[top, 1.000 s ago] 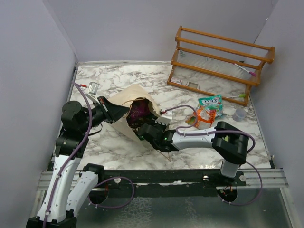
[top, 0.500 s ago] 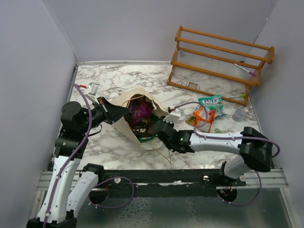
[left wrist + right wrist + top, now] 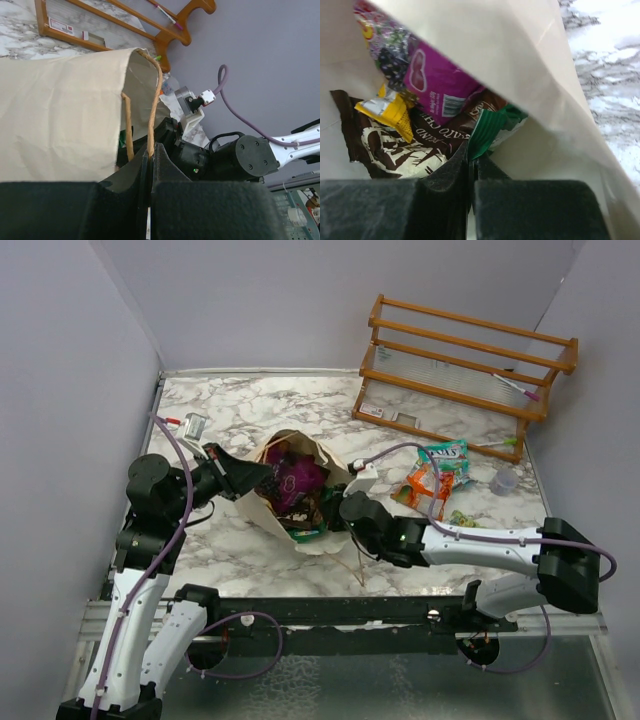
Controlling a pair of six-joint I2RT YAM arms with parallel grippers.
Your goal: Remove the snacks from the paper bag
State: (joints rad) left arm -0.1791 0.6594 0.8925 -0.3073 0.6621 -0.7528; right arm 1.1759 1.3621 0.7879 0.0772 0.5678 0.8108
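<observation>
1. Brown cord handle (image 3: 152,115) of the paper bag (image 3: 262,512), on the marble table (image 3: 250,405), is pinched by our left gripper (image 3: 148,165).
2. Inside, a magenta packet (image 3: 437,82), brown packet (image 3: 420,145) and yellow packet (image 3: 395,112) crowd our right gripper (image 3: 471,160), clamped on a green packet (image 3: 490,131).
3. Farther right: loose packets (image 3: 430,480), cup (image 3: 505,481), rack (image 3: 470,365).

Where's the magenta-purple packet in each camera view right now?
Top external: magenta-purple packet in the paper bag mouth, centre-left.
Left wrist: not in view; mostly the bag's outside shows.
Right wrist: upper centre, above the brown packet and the green packet.
Shared landmark: the paper bag, in all three views.
</observation>
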